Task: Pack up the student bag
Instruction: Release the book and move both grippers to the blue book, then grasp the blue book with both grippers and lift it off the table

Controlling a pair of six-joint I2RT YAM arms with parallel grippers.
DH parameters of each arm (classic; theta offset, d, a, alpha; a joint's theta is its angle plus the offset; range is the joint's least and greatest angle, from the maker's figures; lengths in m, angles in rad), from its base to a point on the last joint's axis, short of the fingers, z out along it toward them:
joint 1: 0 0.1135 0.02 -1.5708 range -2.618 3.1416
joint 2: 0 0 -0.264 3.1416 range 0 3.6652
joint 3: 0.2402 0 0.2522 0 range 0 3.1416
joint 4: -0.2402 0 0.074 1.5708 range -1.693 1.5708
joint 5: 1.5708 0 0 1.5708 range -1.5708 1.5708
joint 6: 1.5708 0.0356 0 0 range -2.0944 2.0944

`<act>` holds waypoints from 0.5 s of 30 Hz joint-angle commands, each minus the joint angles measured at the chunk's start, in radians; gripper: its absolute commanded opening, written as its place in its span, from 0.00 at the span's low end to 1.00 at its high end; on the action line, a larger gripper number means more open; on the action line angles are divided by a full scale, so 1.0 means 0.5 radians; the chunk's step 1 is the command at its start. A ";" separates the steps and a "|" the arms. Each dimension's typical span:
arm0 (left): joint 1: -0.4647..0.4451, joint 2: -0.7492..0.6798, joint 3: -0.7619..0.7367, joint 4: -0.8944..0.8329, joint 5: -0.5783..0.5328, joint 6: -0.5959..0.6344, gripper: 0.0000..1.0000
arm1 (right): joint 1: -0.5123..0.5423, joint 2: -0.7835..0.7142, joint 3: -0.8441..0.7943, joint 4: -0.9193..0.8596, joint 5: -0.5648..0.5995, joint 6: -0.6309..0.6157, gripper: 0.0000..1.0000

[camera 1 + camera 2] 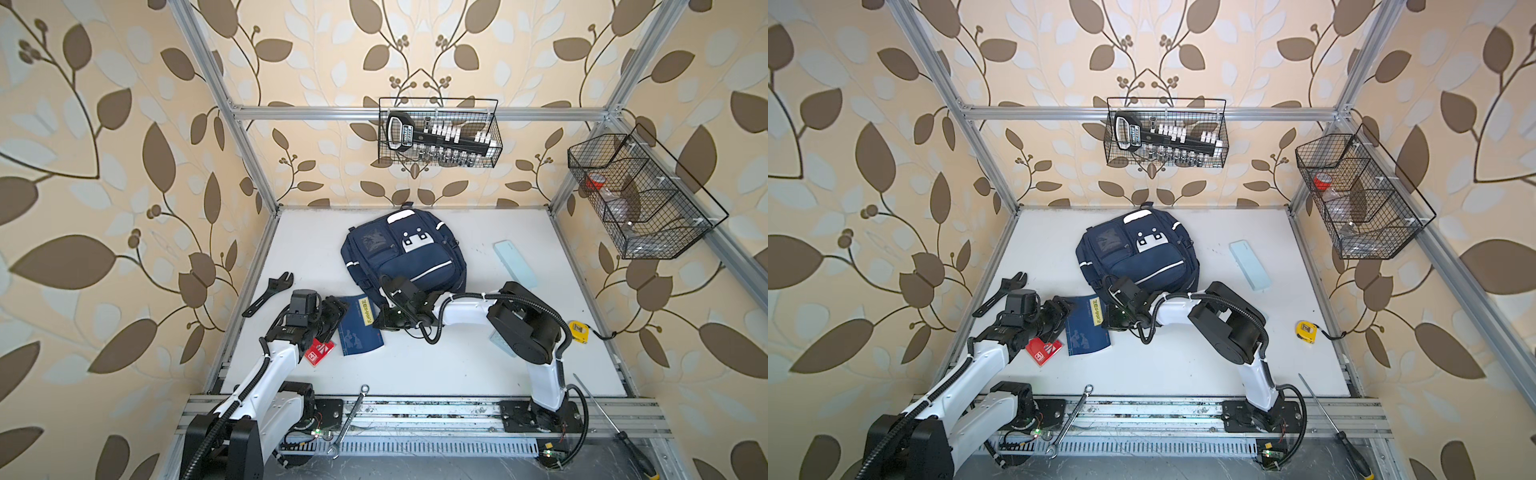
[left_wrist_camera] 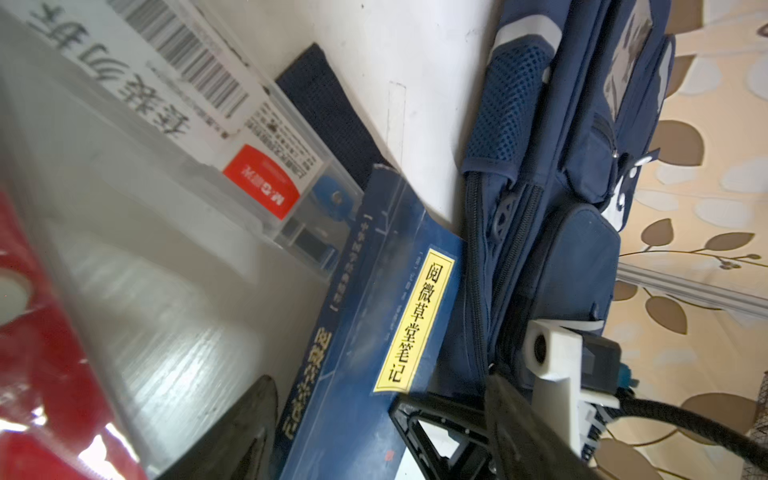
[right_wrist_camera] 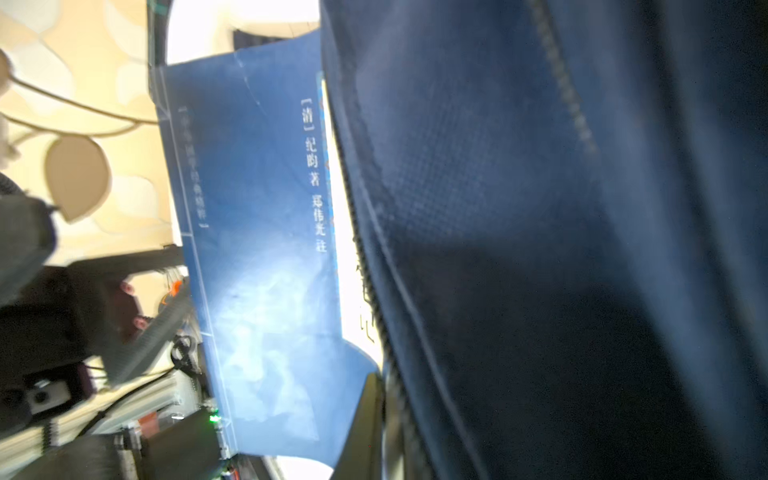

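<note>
The student bag [image 1: 405, 253] [image 1: 1138, 255], navy with white stripes, lies front-up in the middle of the table in both top views. A blue book [image 1: 359, 326] [image 1: 1088, 328] with a yellow label lies flat just in front of it. My left gripper [image 1: 337, 311] [image 2: 380, 382] is at the book's left edge, open, with its fingers on either side of the book [image 2: 365, 332]. My right gripper [image 1: 384, 319] [image 3: 380, 415] has reached across to the bag's near edge. It is shut at the book's right edge, beside the bag.
A red packet [image 1: 319, 352] and a clear stationery box [image 2: 266, 174] lie under my left wrist. An adjustable wrench [image 1: 270, 293] is at the left. A pale green case [image 1: 515, 264] and a tape measure [image 1: 578, 331] are at the right. A spanner [image 1: 349, 419] and a screwdriver [image 1: 611, 428] rest on the front rail. Wire baskets [image 1: 438, 133] hang on the frame.
</note>
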 commanded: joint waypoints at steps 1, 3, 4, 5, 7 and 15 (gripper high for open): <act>-0.031 0.006 0.072 0.008 0.259 -0.001 0.79 | 0.036 -0.106 -0.041 0.202 -0.140 0.022 0.00; -0.029 0.011 0.057 -0.002 0.236 0.008 0.80 | 0.035 -0.148 -0.063 0.263 -0.166 0.022 0.00; -0.029 0.010 0.064 -0.056 0.198 0.018 0.83 | 0.037 -0.166 -0.072 0.287 -0.180 0.073 0.00; -0.029 0.006 0.069 -0.103 0.171 0.023 0.86 | 0.037 -0.181 -0.076 0.290 -0.189 0.089 0.00; -0.020 -0.034 0.067 -0.190 0.132 0.013 0.91 | 0.035 -0.236 -0.091 0.319 -0.206 0.111 0.00; 0.005 -0.351 0.398 -0.472 0.140 0.009 0.97 | 0.018 -0.664 -0.149 0.257 -0.062 0.100 0.00</act>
